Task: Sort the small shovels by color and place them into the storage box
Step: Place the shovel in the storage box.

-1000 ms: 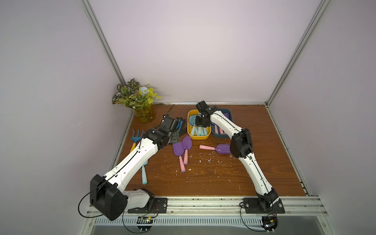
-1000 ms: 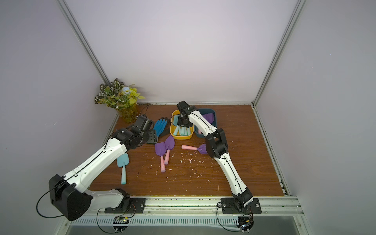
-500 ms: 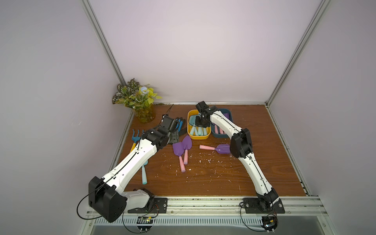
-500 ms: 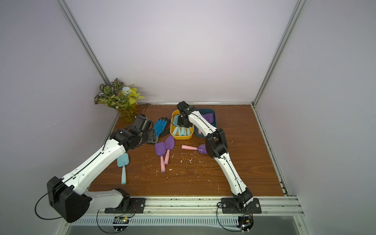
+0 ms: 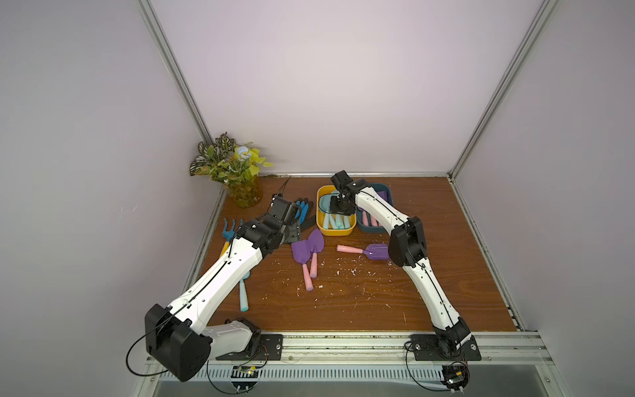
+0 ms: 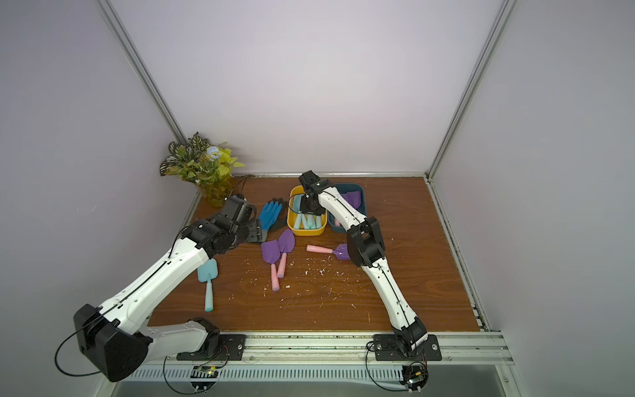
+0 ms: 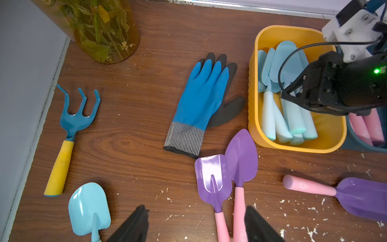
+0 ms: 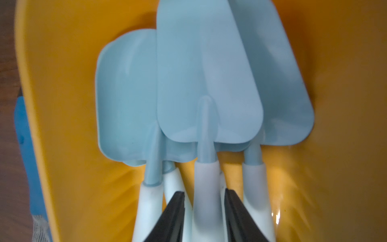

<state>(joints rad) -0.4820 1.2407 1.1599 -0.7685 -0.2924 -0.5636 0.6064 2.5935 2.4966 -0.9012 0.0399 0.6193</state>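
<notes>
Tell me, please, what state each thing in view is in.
Left gripper: open, empty.
Right gripper: open, astride an aqua handle.
Yellow bin: holds aqua shovels.
Dark blue bin: holds pink-handled shovels.
Loose aqua shovel: lying unsorted.
Three purple shovels: lying unsorted.
Blue glove: lying flat.

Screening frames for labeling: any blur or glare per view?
Right wrist: soft, smeared on the aqua shovels and yellow bin, glare spot on its wall. Left wrist: sharp, sheen on a purple shovel blade. Both top views: sharp, evenly lit.

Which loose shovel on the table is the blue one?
The aqua shovel beside the left arm; the three other loose shovels have purple blades.
</notes>
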